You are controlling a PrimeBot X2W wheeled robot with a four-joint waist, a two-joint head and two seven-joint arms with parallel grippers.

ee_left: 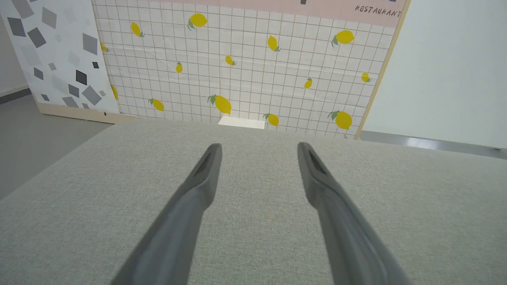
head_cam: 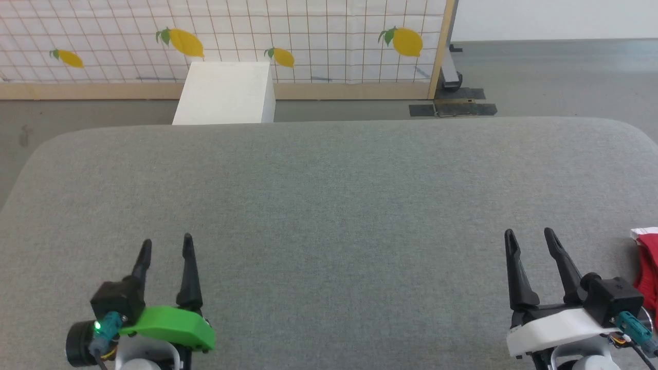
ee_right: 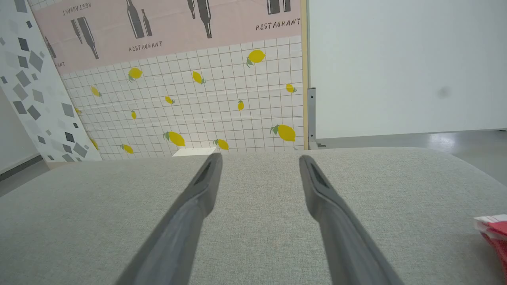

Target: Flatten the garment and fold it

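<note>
**Table** [head_cam: 329, 174]: covered in grey woven fabric, with rounded far corners. It carries the one item below.

**Shorts** [head_cam: 649, 262]: red soft fabric with a white band at the upper end. They lie bunched at the table's right edge, toward its near side, and are partly cut off by the frame. In the right wrist view they appear as a red and white heap [ee_right: 495, 231] at the table's right margin. No lettering can be made out.

**Left hand** [head_cam: 167, 240]: over the table's near left part, with its two dark fingers spread apart and nothing between them. The left wrist view shows the same gap [ee_left: 259, 146] with bare grey fabric under it.

**Right hand** [head_cam: 529, 232]: over the table's near right part, with its fingers parted and empty. It is near the shorts but not touching them. The right wrist view shows the open gap [ee_right: 260, 156] over bare fabric.

**White box** [head_cam: 226, 92]: on the floor just beyond the table's far edge, left of centre.

**Screen** [head_cam: 308, 36]: a tiled pattern with yellow lemons in a wooden frame, standing beyond the table behind the box.

**Floor** [head_cam: 540, 77]: grey, beyond the table's far right.
</note>
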